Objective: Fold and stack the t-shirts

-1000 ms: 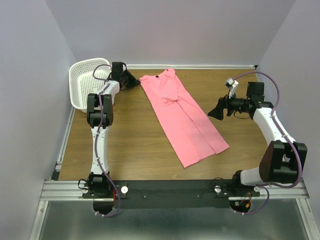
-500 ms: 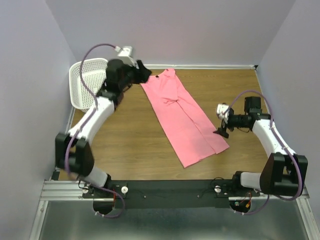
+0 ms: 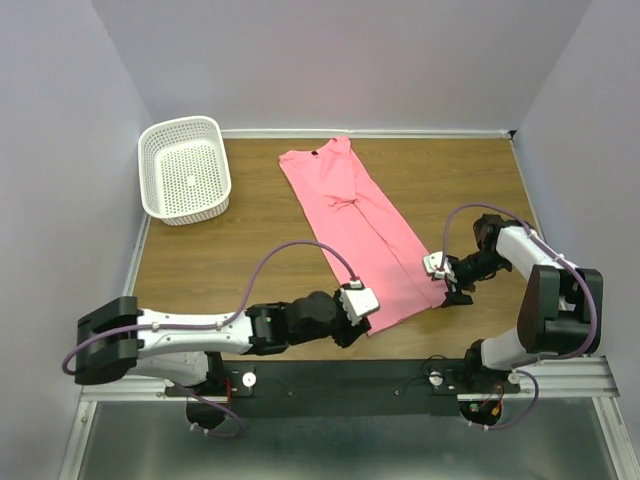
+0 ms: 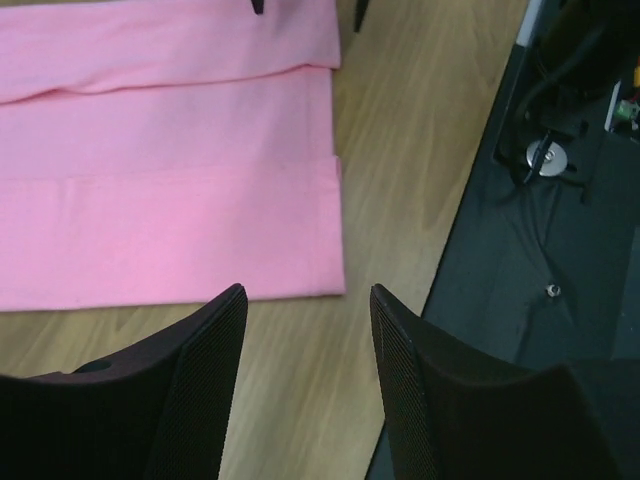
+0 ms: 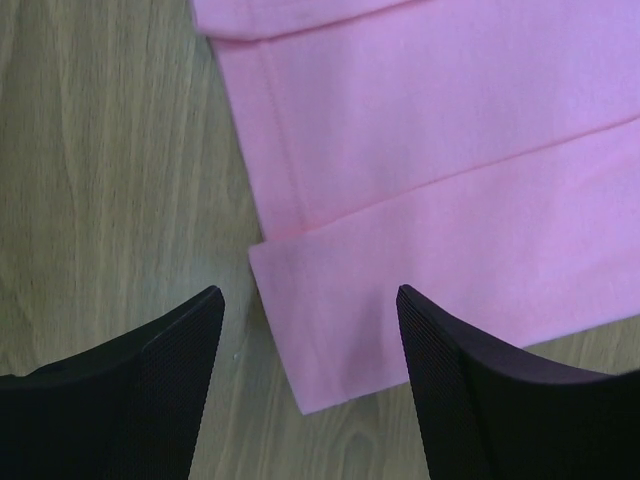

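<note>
A salmon-pink t-shirt lies flat on the wooden table, folded lengthwise into a long strip, with its neck at the far end and its hem at the near end. My left gripper is open and empty just off the hem's near-left corner; the left wrist view shows the t-shirt beyond my fingers. My right gripper is open and empty over the hem's near-right corner; the right wrist view shows that corner of the t-shirt between my fingers.
A white perforated basket stands at the far left of the table. The black mounting rail runs along the near edge, close behind my left gripper. Purple walls enclose the table on three sides.
My left arm has swung from the far left, by the basket and the shirt's neck, down to the near hem corner. My right gripper has dropped toward the hem's right corner.
</note>
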Motion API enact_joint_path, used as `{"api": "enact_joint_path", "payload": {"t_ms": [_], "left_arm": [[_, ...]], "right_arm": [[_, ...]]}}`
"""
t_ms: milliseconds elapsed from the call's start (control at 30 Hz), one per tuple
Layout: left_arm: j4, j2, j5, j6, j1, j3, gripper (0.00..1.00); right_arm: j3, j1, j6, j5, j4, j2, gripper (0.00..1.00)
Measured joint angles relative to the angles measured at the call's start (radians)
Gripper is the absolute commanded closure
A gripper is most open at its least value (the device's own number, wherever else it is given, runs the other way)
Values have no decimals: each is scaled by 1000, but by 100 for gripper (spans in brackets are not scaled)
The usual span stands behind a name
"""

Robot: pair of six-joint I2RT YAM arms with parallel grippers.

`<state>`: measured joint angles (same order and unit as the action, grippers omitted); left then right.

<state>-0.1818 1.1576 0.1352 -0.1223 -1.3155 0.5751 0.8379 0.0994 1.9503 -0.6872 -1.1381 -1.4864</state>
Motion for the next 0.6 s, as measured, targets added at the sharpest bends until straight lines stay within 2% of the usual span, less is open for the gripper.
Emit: {"api": "enact_joint_path", "payload": {"t_ms": [133, 267, 600], "left_arm": [[-45, 206, 56, -2, -63, 83, 41], [-57, 394, 93, -2, -78, 166, 41], [-53, 573, 142, -18, -79, 248, 46]], "right_arm": [[0, 1, 16, 43, 0, -1, 27], [-7, 3, 23, 71, 5, -3, 30], [-8, 60, 30, 74, 8, -36, 30]]}}
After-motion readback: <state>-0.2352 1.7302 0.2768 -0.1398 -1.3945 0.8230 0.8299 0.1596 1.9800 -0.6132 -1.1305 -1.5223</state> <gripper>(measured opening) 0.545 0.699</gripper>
